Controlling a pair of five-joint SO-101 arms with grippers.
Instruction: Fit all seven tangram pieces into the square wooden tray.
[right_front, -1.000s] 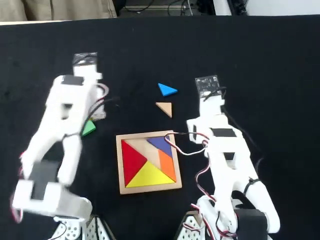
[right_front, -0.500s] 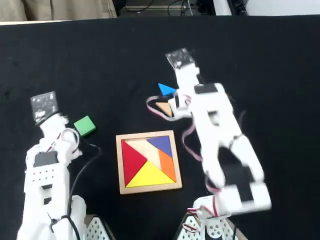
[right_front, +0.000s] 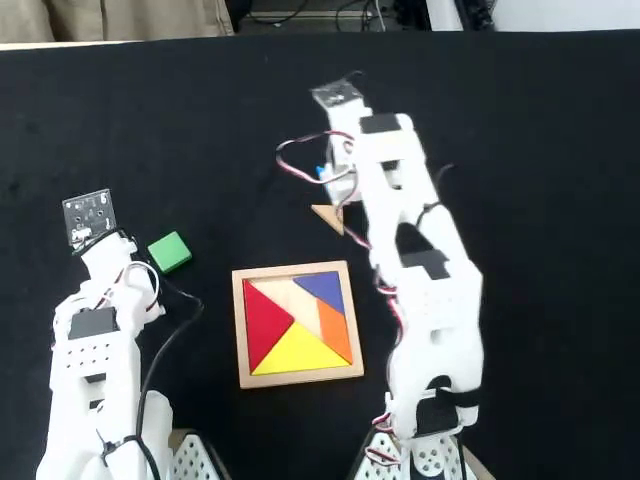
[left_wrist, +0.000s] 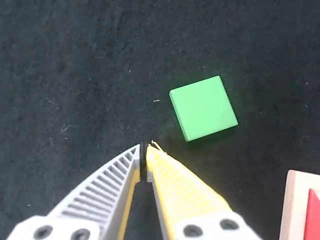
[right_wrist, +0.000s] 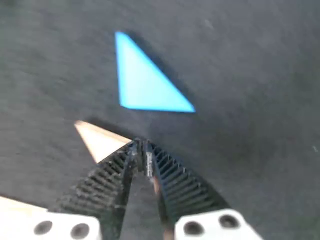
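Here, beyond the tray (right_front: 239, 330), the right tool (right_wrist: 143, 146), tips together and empty, partly hides the tan triangle (right_wrist: 100, 141); left tool (left_wrist: 146, 148) likewise closed.

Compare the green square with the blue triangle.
The green square has four sides; the blue triangle has three. The green square lies near the left gripper; the blue triangle lies near the right gripper, beside a tan triangle. Both lie flat on the black cloth, ungripped.
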